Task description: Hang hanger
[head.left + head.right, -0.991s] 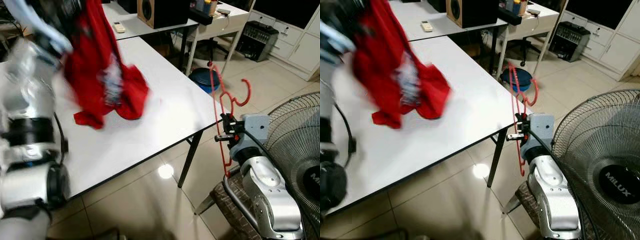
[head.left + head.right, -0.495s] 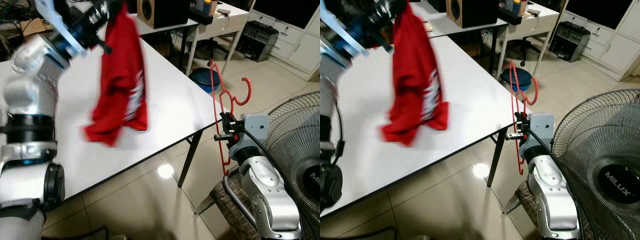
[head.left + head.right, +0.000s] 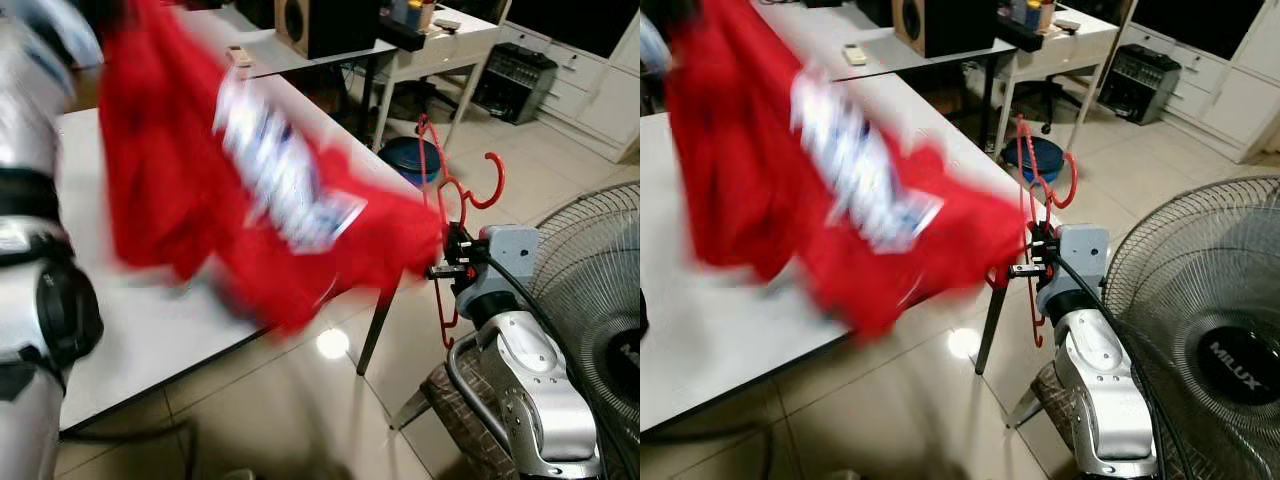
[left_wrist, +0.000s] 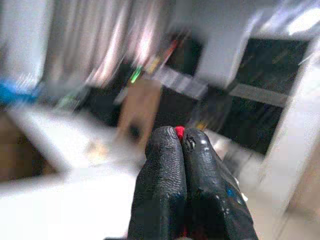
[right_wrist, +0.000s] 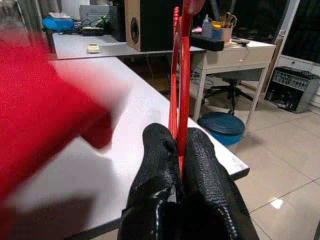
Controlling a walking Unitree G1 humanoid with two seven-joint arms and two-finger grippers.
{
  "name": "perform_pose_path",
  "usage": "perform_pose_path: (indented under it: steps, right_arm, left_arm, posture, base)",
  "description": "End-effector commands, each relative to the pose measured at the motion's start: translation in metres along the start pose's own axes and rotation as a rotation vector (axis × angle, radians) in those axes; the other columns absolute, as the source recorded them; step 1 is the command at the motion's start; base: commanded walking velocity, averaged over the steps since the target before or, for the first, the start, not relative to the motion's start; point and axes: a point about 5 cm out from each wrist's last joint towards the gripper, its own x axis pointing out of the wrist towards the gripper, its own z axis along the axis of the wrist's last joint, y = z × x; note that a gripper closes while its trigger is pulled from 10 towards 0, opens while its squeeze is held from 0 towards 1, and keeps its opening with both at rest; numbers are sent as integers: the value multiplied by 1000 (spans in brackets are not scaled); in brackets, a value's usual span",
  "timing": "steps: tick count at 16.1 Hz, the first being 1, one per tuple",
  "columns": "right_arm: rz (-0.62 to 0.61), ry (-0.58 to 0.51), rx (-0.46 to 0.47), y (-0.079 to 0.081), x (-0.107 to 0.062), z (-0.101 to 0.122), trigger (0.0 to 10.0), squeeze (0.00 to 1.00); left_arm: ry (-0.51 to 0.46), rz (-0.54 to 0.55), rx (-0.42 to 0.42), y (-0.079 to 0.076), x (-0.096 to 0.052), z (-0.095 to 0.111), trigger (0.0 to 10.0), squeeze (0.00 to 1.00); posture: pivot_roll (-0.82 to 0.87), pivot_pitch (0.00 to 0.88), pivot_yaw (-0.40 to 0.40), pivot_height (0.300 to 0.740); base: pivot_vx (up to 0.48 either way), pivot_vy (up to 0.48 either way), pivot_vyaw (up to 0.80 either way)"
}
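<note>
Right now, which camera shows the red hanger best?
The left eye view: the whole red hanger shows, hook to the right, held sideways in the right claw. The right eye view shows much the same. The right wrist view shows just its bars between the fingers.

This place looks like an office or workroom. There are white tables (image 3: 160,330), a speaker (image 3: 930,25), a standing fan (image 3: 1210,340), white cabinets (image 3: 590,95) and a tiled floor (image 3: 920,420).
</note>
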Motion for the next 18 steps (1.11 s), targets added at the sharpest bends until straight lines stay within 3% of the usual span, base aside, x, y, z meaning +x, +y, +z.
perform_pose_path:
  steps: [1, 2, 3, 5, 6, 7, 8, 9, 10, 11, 14, 16, 18]
  right_arm:
    - [-16, 0, 1, -3, -2, 0, 10000, 0]
    - [-14, 3, 1, -3, -2, -1, 10000, 0]
    - [-13, 5, 0, -3, -2, -1, 10000, 0]
    - [-11, 6, -3, -3, -2, -1, 10000, 0]
    - [-11, 7, -5, -4, -2, -1, 10000, 0]
    - [-12, 9, -7, -5, -2, -1, 10000, 0]
    - [-11, 13, -9, -5, -3, -1, 10000, 0]
    - [-5, 20, -12, -4, -3, -2, 10000, 0]
    - [-1, 30, -13, -3, -4, -4, 10000, 0]
    - [1, 35, -13, -3, -4, -5, 10000, 0]
    - [-3, 39, -12, -3, -5, -5, 10000, 0]
    - [-4, 40, -10, -3, -5, -5, 10000, 0]
    - [0, 42, -12, -2, -4, -5, 10000, 0]
  left_arm:
    - [154, 67, 31, 6, -2, -36, 0, 0]
    - [264, 130, 104, 15, -10, -71, 0, 0]
    - [306, 160, 139, 18, -14, -86, 0, 0]
    - [372, 182, 338, 22, -24, -114, 0, 0]
    - [368, 171, 363, 20, -24, -117, 2353, 0]
    - [349, 157, 390, 15, -21, -118, 5412, 0]
    - [344, 114, 406, 11, -19, -118, 10000, 0]
    - [363, 75, 425, 10, -19, -119, 10000, 424]
    - [393, 63, 452, 13, -21, -119, 10000, 1000]
    - [407, 67, 469, 14, -21, -119, 10000, 1000]
    - [559, 155, 611, 42, -38, -120, 10000, 1000]
    - [614, 198, 706, 59, -49, -115, 10000, 1000]
    - [645, 214, 750, 72, -58, -111, 10000, 1000]
  posture:
    - [-146, 0, -16, 740]
    - [-146, 0, -20, 740]
    - [-146, 0, -20, 740]
    - [-152, 0, -23, 740]
    - [-152, 0, -24, 740]
    - [-153, 0, -24, 740]
    - [-155, 0, -23, 740]
    - [-156, 0, -22, 740]
    - [-157, 0, -21, 740]
    - [-157, 0, -20, 740]
    - [-160, 0, -14, 740]
    - [-159, 0, -16, 740]
    - [-158, 0, -17, 740]
  base:
    - [0, 0, 0]
    - [0, 0, 0]
    - [0, 0, 0]
    - [0, 0, 0]
    - [0, 0, 0]
    - [0, 0, 0]
    - [0, 0, 0]
    - [0, 0, 0]
    - [0, 0, 0]
    - [0, 0, 0]
    - [0, 0, 0]
    - [0, 0, 0]
    - [0, 0, 0]
